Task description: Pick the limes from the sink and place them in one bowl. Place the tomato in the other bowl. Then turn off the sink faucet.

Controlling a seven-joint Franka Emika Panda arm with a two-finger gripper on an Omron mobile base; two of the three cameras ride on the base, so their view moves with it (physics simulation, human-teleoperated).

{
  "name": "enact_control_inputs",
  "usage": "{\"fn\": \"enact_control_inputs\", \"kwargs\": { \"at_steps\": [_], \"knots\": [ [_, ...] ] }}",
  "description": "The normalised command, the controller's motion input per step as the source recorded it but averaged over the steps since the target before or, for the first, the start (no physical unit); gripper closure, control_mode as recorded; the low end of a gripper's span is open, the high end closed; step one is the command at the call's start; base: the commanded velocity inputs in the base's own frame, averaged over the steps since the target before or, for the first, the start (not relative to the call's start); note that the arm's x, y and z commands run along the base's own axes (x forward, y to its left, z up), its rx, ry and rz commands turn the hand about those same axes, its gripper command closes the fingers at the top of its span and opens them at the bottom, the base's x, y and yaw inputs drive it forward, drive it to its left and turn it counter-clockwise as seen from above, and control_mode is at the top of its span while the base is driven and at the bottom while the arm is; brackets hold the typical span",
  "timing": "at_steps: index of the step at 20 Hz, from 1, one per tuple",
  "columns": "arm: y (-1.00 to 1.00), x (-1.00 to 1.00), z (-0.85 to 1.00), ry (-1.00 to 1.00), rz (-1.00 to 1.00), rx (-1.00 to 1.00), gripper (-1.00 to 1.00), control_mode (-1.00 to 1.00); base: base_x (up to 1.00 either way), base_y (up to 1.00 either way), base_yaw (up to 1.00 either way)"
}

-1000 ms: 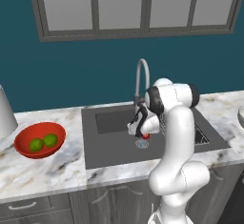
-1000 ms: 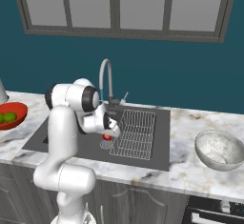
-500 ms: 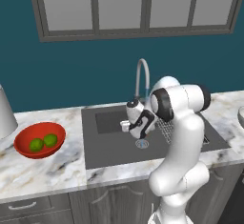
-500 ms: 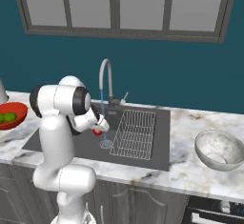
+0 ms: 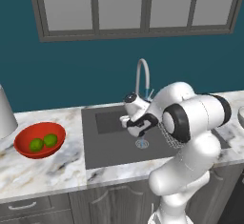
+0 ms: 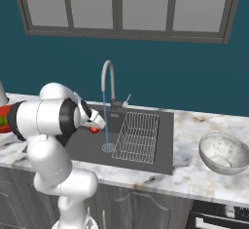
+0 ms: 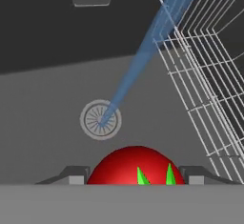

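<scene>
1. The hand (image 7: pixel 136 180) is clamped on the tomato (image 7: pixel 136 166): in the hand view the red ball with its green top sits between the two finger tips, over the dark floor of the sink (image 7: pixel 47 123).
2. In the right base view the tomato (image 6: pixel 94 130) shows as a red spot just left of the water stream (image 6: pixel 105 121), above the sink (image 6: pixel 165 145) and close to the arm's wrist.
3. Against half a second ago, the arm has swung further round; in the left base view its big white elbow now bulks in front of the sink (image 5: pixel 100 147) and the hand (image 5: pixel 136 128) sits left of it, above the round drain (image 5: pixel 141 144).
4. A second ago the tomato hung lower, nearer the drain; it is now carried a little higher and more to the robot's left.
5. Water runs from the sink faucet (image 6: pixel 108 77) down to the drain (image 6: pixel 108 147), as before.
6. Both limes (image 5: pixel 44 142) lie in the red-orange bowl (image 5: pixel 24 150) on the counter (image 5: pixel 47 170) left of the sink, unchanged.
7. The pale grey-white bowl (image 6: pixel 224 153) stands on the counter right of the sink, well apart from the hand, past the wire rack (image 6: pixel 138 138).
</scene>
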Motion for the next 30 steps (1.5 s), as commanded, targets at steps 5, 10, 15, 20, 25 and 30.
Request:
{"fn": "enact_control_inputs", "kwargs": {
  "at_steps": [5,10,15,20,25,30],
  "knots": [
    [0.07,-0.48,0.74,0.07,-0.01,-0.01,1.00,-1.00,0.00,0.00,0.00],
    [0.04,-0.48,0.88,0.18,-0.01,0.00,1.00,-1.00,0.00,0.00,0.00],
    [-0.05,-0.52,0.67,0.07,-0.02,0.00,1.00,-1.00,0.00,0.00,0.00],
    [-0.51,-0.47,0.24,0.01,-0.06,0.00,1.00,-1.00,0.00,0.00,0.00],
    [-0.96,-0.03,0.00,0.00,-0.04,-0.02,1.00,-1.00,0.00,0.00,0.00],
    [-0.90,0.14,0.00,-0.01,-0.01,0.00,1.00,-1.00,0.00,0.00,0.00]
  ]
}}
